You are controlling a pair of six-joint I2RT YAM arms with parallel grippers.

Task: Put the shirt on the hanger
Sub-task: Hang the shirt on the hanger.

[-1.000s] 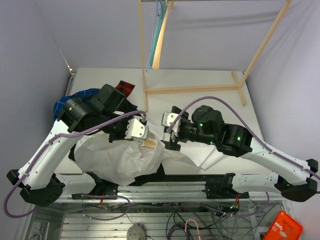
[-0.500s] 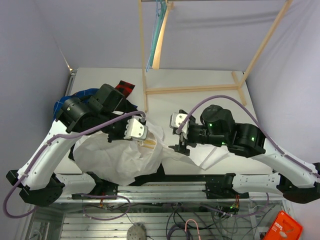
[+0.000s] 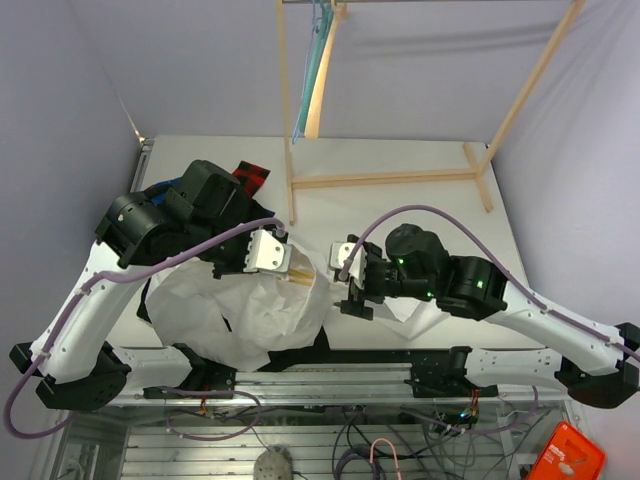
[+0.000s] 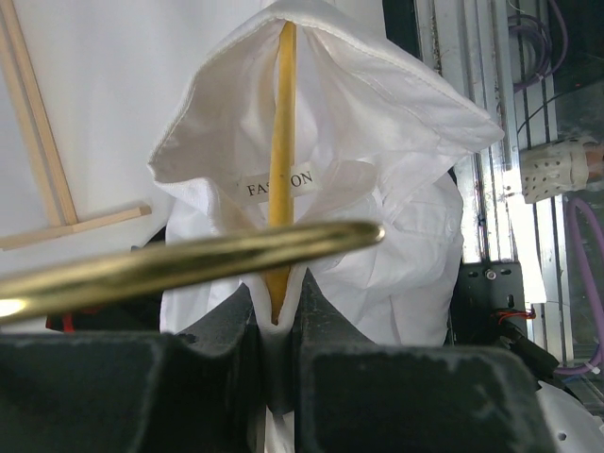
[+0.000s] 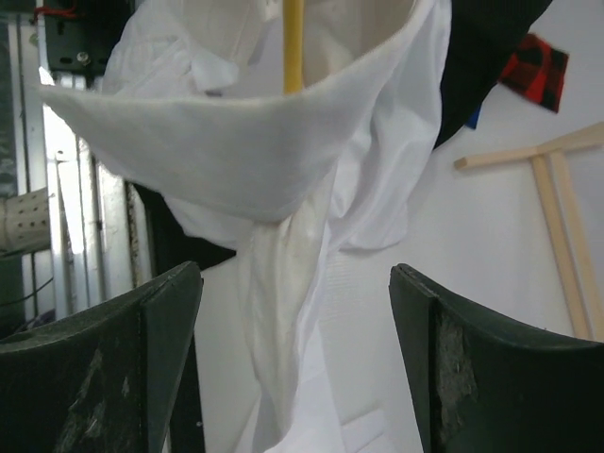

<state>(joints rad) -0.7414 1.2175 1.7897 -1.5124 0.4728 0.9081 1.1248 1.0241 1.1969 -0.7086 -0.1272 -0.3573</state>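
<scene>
Table (image 3: 420, 205): pale top, beneath the shirt.
Shirt (image 3: 235, 320): white, heaped at the near edge, collar raised.
Right gripper (image 5: 294, 274): just right of the shirt's collar, fingers spread wide, fabric hanging between them, ungripped.
Left gripper (image 4: 276, 307): at the shirt's collar opening, clamped on the hanger.
Hanger (image 4: 280, 142): yellow bar running inside the shirt's collar.

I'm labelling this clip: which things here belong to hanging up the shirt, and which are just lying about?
Part of the job:
the white shirt
the yellow hanger, clamped in the left gripper
the right gripper, open at the shirt's collar

Lying about:
the wooden rack
the teal hanger hanging at the top
the red-and-black cloth
</scene>
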